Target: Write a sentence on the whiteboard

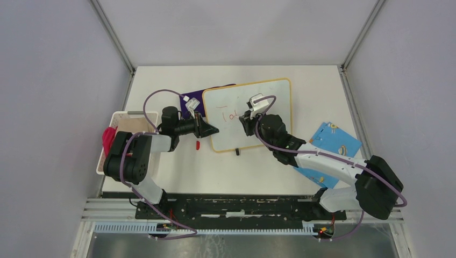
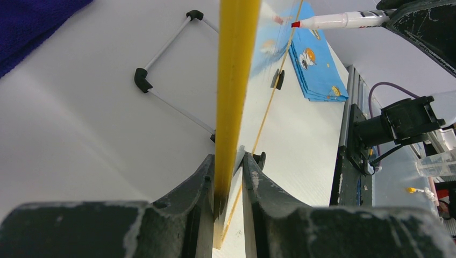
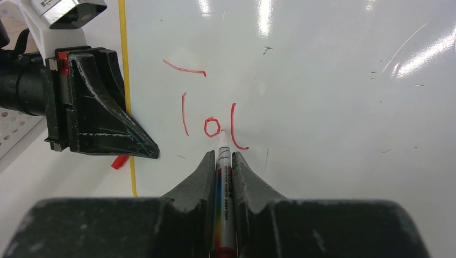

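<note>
The whiteboard (image 1: 269, 99), glossy white with a yellow frame, lies tilted on the table. My left gripper (image 1: 211, 129) is shut on its left frame edge (image 2: 236, 80), one finger on each side. The sentence (image 3: 209, 121) is thin red marker strokes: a top bar, a vertical stroke, an "o" and a curved stroke, small in the top view (image 1: 228, 115). My right gripper (image 3: 223, 156) is shut on a white marker (image 3: 224, 183). The marker's red tip is just off the board between the "o" and the curved stroke.
A red marker cap (image 1: 198, 145) lies beside the board's left edge. A dark blue cloth (image 1: 193, 98) sits behind the left gripper. A blue patterned cloth (image 1: 333, 141) lies to the right. A white basket (image 1: 126, 137) with something pink (image 1: 109, 138) stands at far left.
</note>
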### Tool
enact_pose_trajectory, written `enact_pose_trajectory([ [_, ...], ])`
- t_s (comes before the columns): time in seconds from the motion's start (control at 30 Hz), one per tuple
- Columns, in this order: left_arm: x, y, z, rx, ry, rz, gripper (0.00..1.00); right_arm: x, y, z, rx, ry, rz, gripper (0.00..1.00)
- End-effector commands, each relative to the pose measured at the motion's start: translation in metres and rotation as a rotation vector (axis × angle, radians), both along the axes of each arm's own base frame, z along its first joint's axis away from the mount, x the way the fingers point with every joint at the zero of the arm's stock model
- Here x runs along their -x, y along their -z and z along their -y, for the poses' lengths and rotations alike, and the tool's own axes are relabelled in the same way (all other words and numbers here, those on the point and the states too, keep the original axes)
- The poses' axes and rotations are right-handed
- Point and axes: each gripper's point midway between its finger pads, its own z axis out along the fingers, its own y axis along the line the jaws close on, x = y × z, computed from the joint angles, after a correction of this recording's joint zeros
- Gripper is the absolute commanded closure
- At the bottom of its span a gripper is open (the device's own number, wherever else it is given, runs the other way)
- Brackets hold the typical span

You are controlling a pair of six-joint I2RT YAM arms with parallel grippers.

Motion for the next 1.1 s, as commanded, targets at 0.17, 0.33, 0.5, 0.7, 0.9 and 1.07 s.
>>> enact_pose_trajectory([
  [0.17,-0.015,0.02,-0.011,-0.099,-0.091,0.009,0.98,-0.012,-0.031,-0.005,-0.084,0.048,0.067,1.0],
  [0.33,-0.015,0.02,-0.011,-0.099,-0.089,0.01,0.98,-0.015,-0.025,0.001,-0.068,0.072,0.059,1.0],
  [0.5,-0.015,0.02,-0.011,-0.101,-0.091,0.009,0.98,-0.015,-0.021,0.011,-0.062,0.106,0.055,1.0],
  [0.7,-0.015,0.02,-0.011,-0.102,-0.091,0.011,0.98,-0.014,-0.019,0.024,-0.055,0.138,0.055,1.0],
  [0.9,-0.015,0.02,-0.011,-0.102,-0.092,0.012,0.98,-0.012,-0.015,0.03,-0.051,0.146,0.049,1.0],
  [1.07,-0.015,0.02,-0.011,-0.102,-0.09,0.011,0.98,-0.003,-0.035,0.027,-0.114,0.095,0.086,1.0],
])
